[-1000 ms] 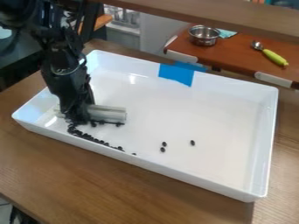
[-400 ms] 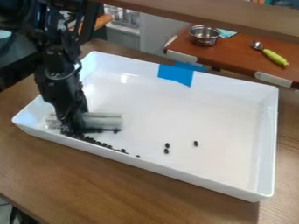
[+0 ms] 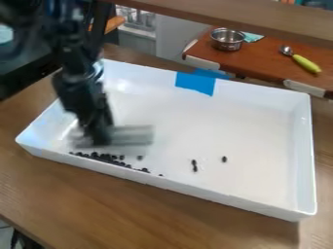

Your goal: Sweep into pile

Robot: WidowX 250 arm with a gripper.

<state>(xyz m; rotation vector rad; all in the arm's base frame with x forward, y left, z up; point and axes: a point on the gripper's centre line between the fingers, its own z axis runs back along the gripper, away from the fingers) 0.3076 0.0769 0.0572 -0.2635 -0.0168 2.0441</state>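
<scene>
Gripping a grey cylindrical metallic bar in the black two-finger gripper, inside a rectangular white tray. Near small black oval pellets.

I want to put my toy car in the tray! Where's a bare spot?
Bare floor lies between the blue tape and the three loose black bits, on to the tray's right wall, and from those bits to the near right corner. It's crowded at the near left: bit pile, gripper, grey bar.
</scene>
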